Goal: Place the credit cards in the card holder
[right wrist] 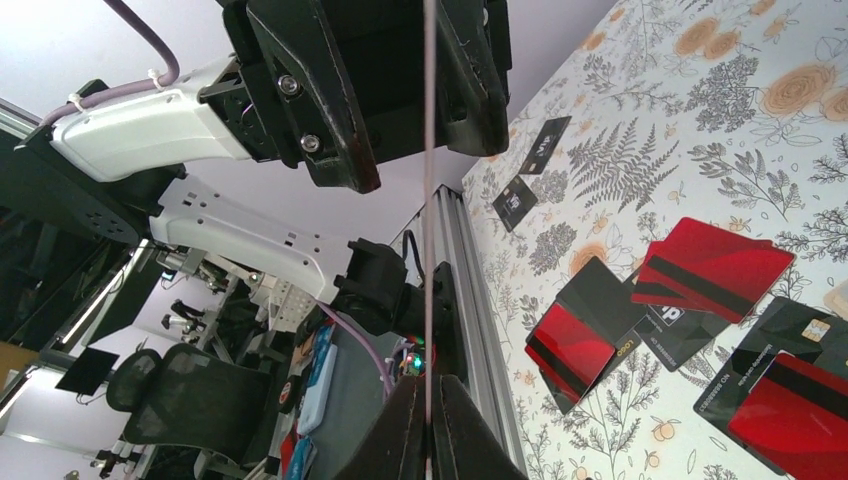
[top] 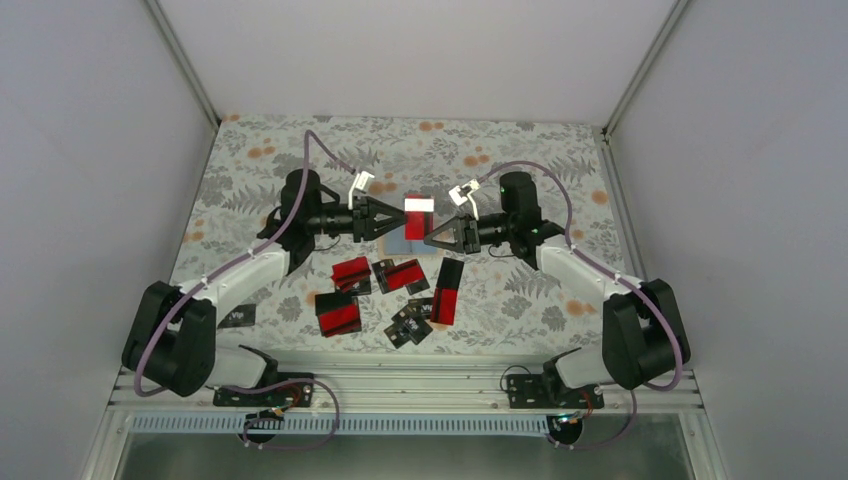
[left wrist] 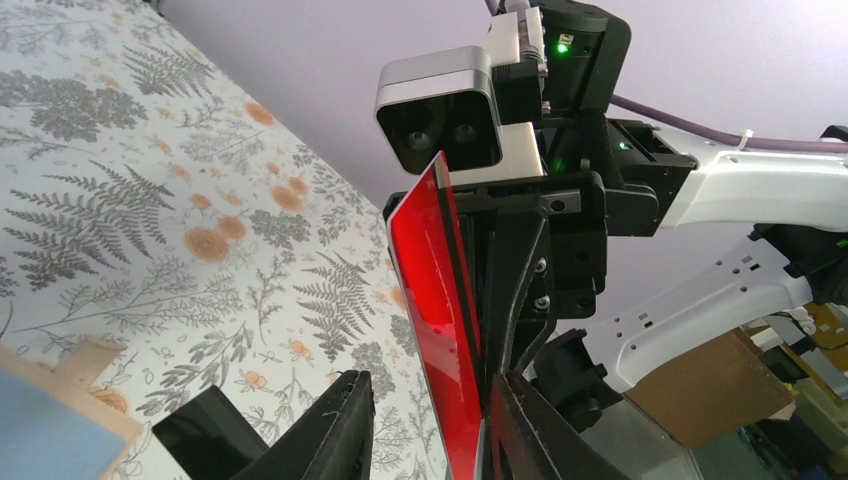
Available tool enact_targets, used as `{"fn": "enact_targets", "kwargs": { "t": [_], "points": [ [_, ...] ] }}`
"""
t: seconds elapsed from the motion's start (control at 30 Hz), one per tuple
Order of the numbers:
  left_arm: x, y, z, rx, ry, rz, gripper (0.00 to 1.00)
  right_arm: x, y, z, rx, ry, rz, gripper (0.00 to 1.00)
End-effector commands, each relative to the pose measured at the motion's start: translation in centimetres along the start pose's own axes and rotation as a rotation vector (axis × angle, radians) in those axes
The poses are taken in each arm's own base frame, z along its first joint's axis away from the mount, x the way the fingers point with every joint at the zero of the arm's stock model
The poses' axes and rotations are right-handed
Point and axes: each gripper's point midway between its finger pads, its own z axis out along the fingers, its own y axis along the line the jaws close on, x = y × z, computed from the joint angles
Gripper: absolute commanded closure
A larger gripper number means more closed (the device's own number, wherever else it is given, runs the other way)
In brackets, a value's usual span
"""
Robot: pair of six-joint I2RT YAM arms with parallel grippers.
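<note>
One red credit card (top: 418, 215) with a black stripe is held upright on edge above the card holder (top: 402, 244), which lies open with its blue-grey inside up. My right gripper (top: 432, 238) is shut on this card; its thin edge (right wrist: 428, 200) rises from between the jaws (right wrist: 428, 390). My left gripper (top: 393, 220) is open around the same card (left wrist: 430, 280): the card rests against one finger and a gap separates it from the other finger (left wrist: 345, 400). The holder's tan edge (left wrist: 88, 362) shows at the lower left. Several red and black cards (top: 338, 313) lie loose nearby.
The loose cards (right wrist: 570, 340) spread over the floral cloth between the holder and the near edge. Two black cards (right wrist: 530, 170) lie apart towards the left arm's base. An aluminium rail (top: 400, 385) runs along the near edge, and grey walls enclose the table.
</note>
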Motion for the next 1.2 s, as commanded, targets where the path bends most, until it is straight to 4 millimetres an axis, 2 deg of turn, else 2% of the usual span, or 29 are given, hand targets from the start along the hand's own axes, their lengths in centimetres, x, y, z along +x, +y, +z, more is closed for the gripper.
{"fn": "enact_targets", "kwargs": {
  "t": [0.0, 0.2, 0.37, 0.43, 0.47, 0.5, 0.57, 0.67, 0.8, 0.87, 1.0, 1.17],
  "points": [
    [-0.1, -0.7, 0.4, 0.046, 0.0, 0.03, 0.71, -1.2, 1.8, 0.0, -0.038, -0.003, -0.089, 0.96],
    [-0.2, -0.9, 0.9, 0.062, -0.003, 0.019, 0.78, -1.0, 2.0, 0.3, -0.051, 0.01, -0.096, 0.96],
    [0.0, -0.7, 1.2, 0.063, 0.003, 0.007, 0.94, -0.8, 2.1, 0.5, -0.055, 0.018, -0.097, 0.96],
    [-0.1, -0.6, 1.2, 0.057, 0.0, 0.0, 0.97, -0.9, 2.0, 0.5, -0.044, 0.015, -0.097, 0.96],
    [-0.1, -0.3, 1.3, 0.045, -0.003, -0.008, 0.98, -1.0, 1.7, 0.6, -0.029, 0.012, -0.093, 0.91],
    [-0.1, 0.0, 1.3, 0.028, -0.004, -0.014, 0.98, -1.1, 1.5, 0.6, -0.012, 0.008, -0.089, 0.8],
    [-0.1, 1.0, 1.3, -0.022, -0.006, -0.029, 0.98, -1.5, 0.4, 0.5, 0.051, -0.011, -0.07, 0.59],
    [0.2, 3.2, 1.1, -0.135, -0.012, -0.056, 0.98, -2.2, -1.7, 0.2, 0.167, -0.046, -0.023, 0.44],
    [1.9, 7.3, 0.6, -0.297, 0.012, -0.148, 0.98, -3.3, -5.4, -0.7, 0.374, -0.106, 0.073, 0.42],
    [2.7, 8.9, 0.6, -0.343, 0.021, -0.188, 0.98, -3.8, -6.6, -1.1, 0.432, -0.126, 0.103, 0.42],
    [3.6, 10.8, 0.9, -0.381, 0.026, -0.247, 0.98, -3.7, -8.4, -0.6, 0.447, -0.127, 0.175, 0.43],
    [4.3, 13.2, 0.9, -0.463, 0.025, -0.301, 0.98, -2.8, -11.8, 0.1, 0.489, -0.108, 0.28, 0.46]
  ]
}}
